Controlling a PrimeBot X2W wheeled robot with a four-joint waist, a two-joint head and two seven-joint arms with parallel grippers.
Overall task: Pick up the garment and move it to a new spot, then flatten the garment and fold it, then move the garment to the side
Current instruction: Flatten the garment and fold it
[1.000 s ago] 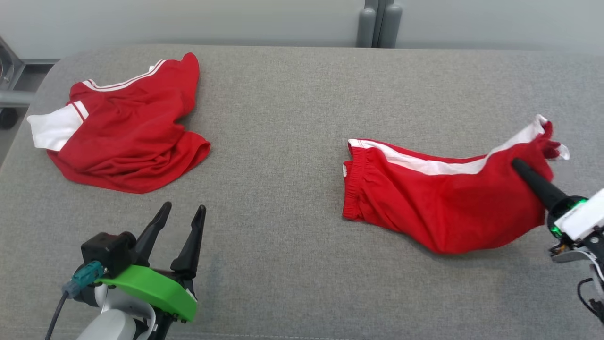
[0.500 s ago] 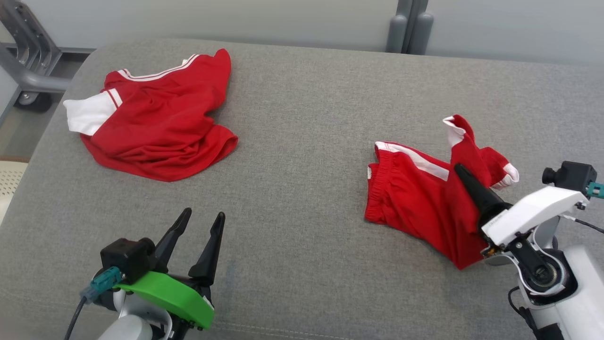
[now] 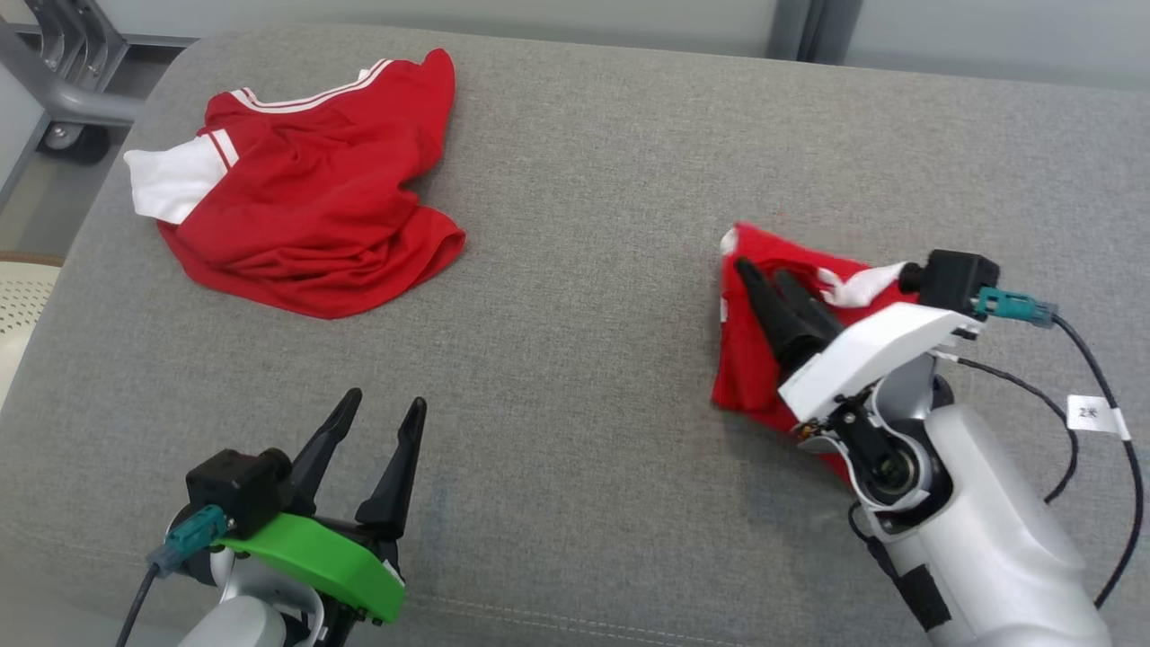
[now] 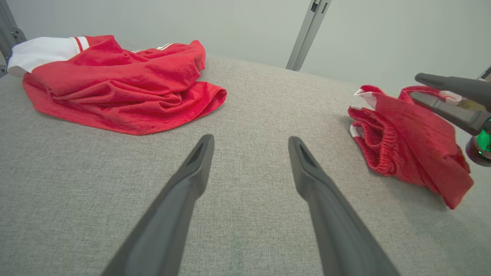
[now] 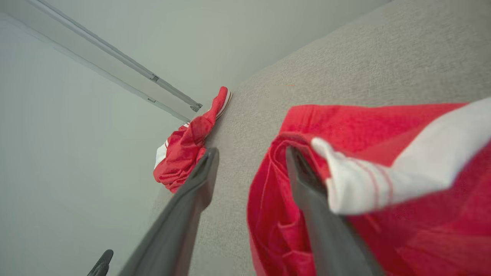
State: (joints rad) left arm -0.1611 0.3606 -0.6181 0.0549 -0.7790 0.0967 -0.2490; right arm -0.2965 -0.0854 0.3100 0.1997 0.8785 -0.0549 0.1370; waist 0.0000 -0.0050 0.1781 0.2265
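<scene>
The garment, red shorts (image 3: 750, 377) with white side stripes, lies doubled over on the right of the grey padded table (image 3: 584, 270). My right gripper (image 3: 768, 277) rests on top of it, jaws apart. In the right wrist view a white-striped hem of the shorts (image 5: 383, 134) drapes over one finger (image 5: 303, 184), with nothing pinched between the tips of the right gripper (image 5: 251, 153). My left gripper (image 3: 384, 402) stands open near the front left, holding nothing. The left wrist view has the left gripper (image 4: 251, 140) over bare fabric and the shorts (image 4: 406, 145) at the right under the right gripper (image 4: 416, 85).
A crumpled red shirt (image 3: 305, 207) with a white sleeve lies at the back left, also the red shirt (image 4: 115, 88) ahead of the left fingers. A metal frame on a wheel (image 3: 54, 99) stands beyond the table's left corner. Grey posts (image 3: 800, 27) rise behind the back edge.
My right gripper carried the shorts' leg end leftward over the waistband, doubling the shorts, and its jaws have come apart. The head camera shifted. The left gripper stayed put.
</scene>
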